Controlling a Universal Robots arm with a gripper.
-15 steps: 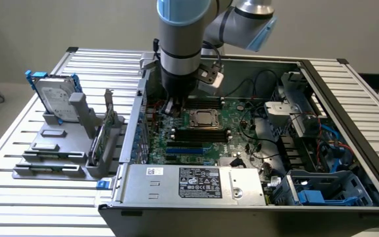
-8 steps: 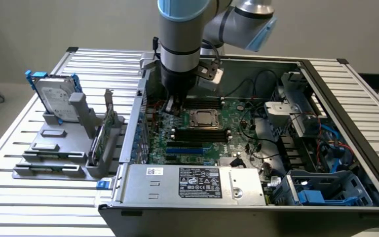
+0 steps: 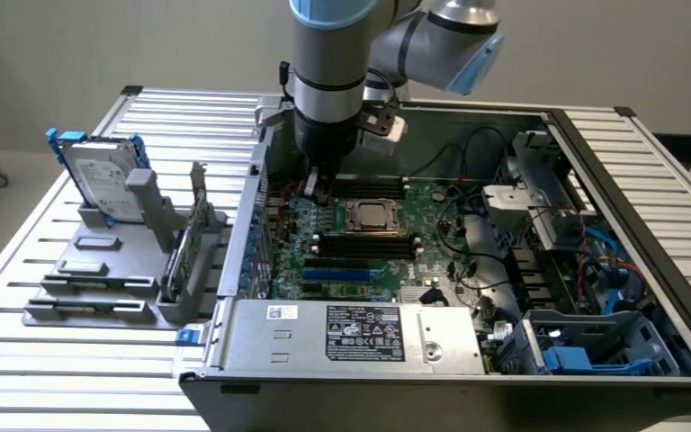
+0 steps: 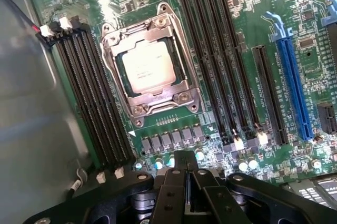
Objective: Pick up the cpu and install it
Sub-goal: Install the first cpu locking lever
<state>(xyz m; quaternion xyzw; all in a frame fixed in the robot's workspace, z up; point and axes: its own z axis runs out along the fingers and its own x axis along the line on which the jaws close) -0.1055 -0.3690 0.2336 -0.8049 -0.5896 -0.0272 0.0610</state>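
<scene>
- Plainly, we see the claw [image 4: 186, 190] pressed shut, its two fingers [image 4: 174, 192] together with nothing between them.
- Just ahead of the claw sits one cpu [image 4: 149, 67], already seated in its metal-framed socket [image 4: 151, 105]; faint print marks its top, but we cannot read it.
- We count four dark memory slots [image 4: 92, 95] on one side of the socket and four [image 4: 218, 61] on the other.
- Farther off lies one blue slot [image 4: 291, 79].
- Beyond the open computer case [image 3: 633, 193], one hard drive [image 3: 100, 180] stands in a grey rack [image 3: 94, 270]; the power supply [image 3: 363, 335] carries a white label, unreadable.

cpu [image 3: 372, 215] seated in socket [image 3: 372, 203], end effector [image 3: 313, 187] nearby
</scene>
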